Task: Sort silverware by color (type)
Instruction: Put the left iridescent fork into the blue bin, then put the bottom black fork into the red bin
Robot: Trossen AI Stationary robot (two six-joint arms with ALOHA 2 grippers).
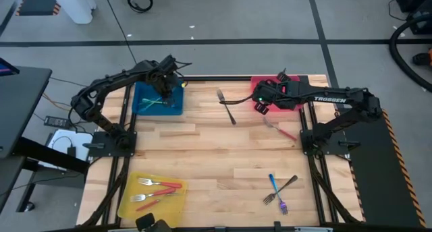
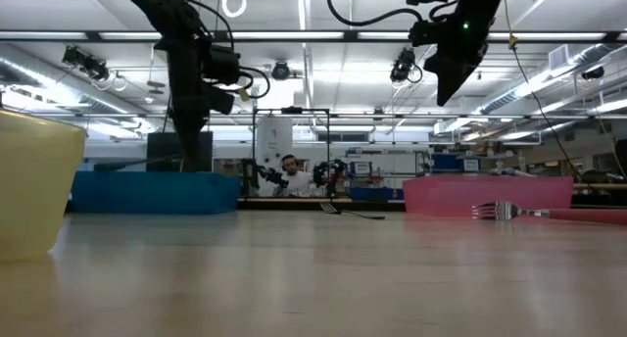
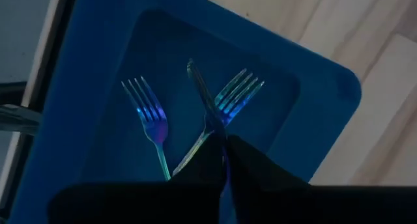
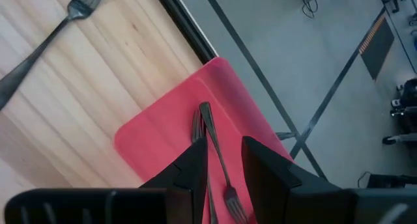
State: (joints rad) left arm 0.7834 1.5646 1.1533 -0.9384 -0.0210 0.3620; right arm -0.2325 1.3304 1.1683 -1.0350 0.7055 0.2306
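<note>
Wooden table (image 1: 216, 158): left gripper (image 3: 225, 160), fingers closed on an iridescent fork, hangs above iridescent forks (image 3: 151, 120) delivered to the blue tray (image 3: 78, 107). Right gripper (image 4: 225, 160), slightly parted and empty, hangs over dark forks (image 4: 212, 136) in the red tray (image 4: 163, 139).

The wooden table (image 1: 216, 158) carries a blue tray (image 1: 143, 105) at ten o'clock, a red tray (image 1: 297, 90) at one, a yellow tray (image 1: 128, 198) at seven, and loose forks (image 1: 227, 105).

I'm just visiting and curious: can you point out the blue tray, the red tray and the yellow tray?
blue tray (image 1: 174, 109): high view, bare corner.
red tray (image 1: 259, 81): high view, bare far corner.
yellow tray (image 1: 133, 206): high view, bare near edge.
</note>
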